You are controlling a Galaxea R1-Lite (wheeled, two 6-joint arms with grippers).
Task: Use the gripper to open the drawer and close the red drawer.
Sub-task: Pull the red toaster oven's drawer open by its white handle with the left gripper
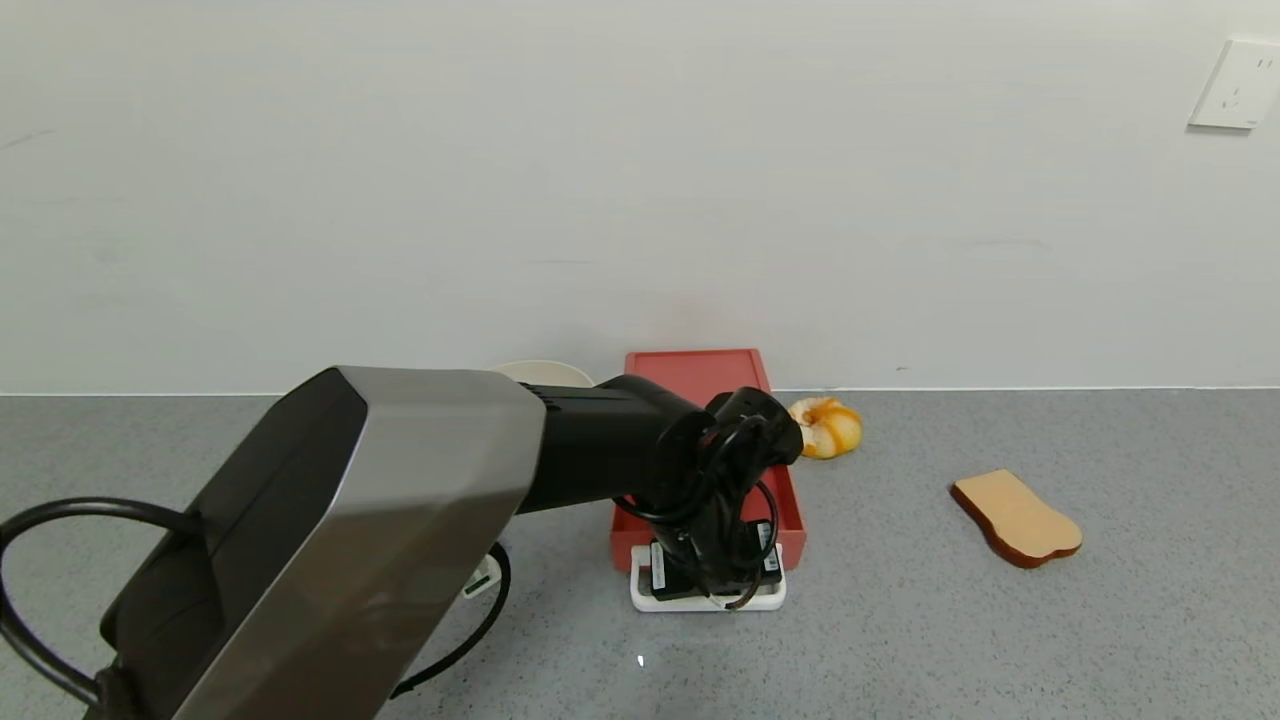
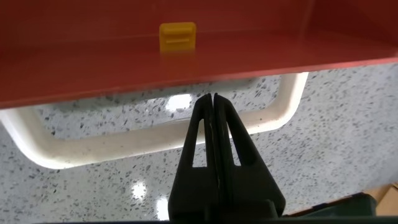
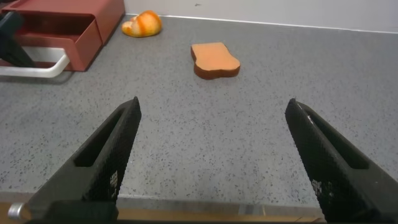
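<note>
Centrally, the left gripper sat inside the drawer's handle, jaws together; the right gripper hovered, jaws apart.

No legible text anywhere

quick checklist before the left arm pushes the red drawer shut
1. Left gripper inside the white loop handle: ok, its fingers are shut and sit within the loop.
2. Drawer open, with travel left to close: ok, it is pulled out of its red housing in the right wrist view.
3. Drawer contents lying low: ok, only a small yellow piece shows inside.
4. Bread slice and orange pastry out of the path: ok, both are off to the right.
5. Right gripper away from the drawer: ok, open over bare table.
</note>
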